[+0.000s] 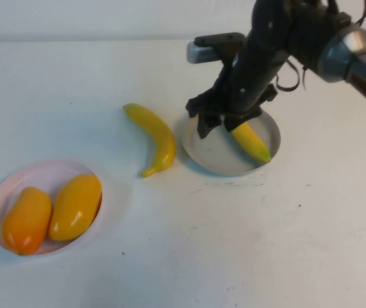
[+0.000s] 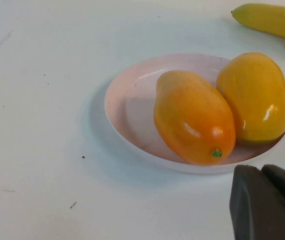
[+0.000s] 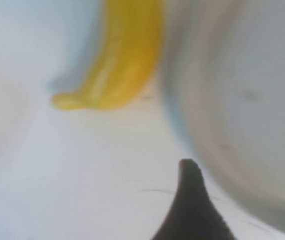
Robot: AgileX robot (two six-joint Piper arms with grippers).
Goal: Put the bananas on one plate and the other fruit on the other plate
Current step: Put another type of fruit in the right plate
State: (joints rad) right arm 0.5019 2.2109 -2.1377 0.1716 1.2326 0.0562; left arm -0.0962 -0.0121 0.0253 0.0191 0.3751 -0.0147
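One banana (image 1: 252, 142) lies in the grey-blue plate (image 1: 216, 154) right of centre. The second banana (image 1: 155, 136) lies on the table just left of that plate; it also shows in the right wrist view (image 3: 122, 55) beside the plate's rim (image 3: 242, 125). My right gripper (image 1: 220, 125) hovers open over the plate's back-left part, next to the plated banana and holding nothing. Two mango-like fruits, one orange (image 1: 26, 219) and one yellow-orange (image 1: 75, 206), lie side by side in the pink plate (image 1: 16, 179) at the front left. My left gripper (image 2: 270, 197) is shut and empty, near that pink plate (image 2: 132, 107).
A grey block (image 1: 203, 51) of the right arm's wrist shows behind the grey plate. Bare white table spans the front centre and right.
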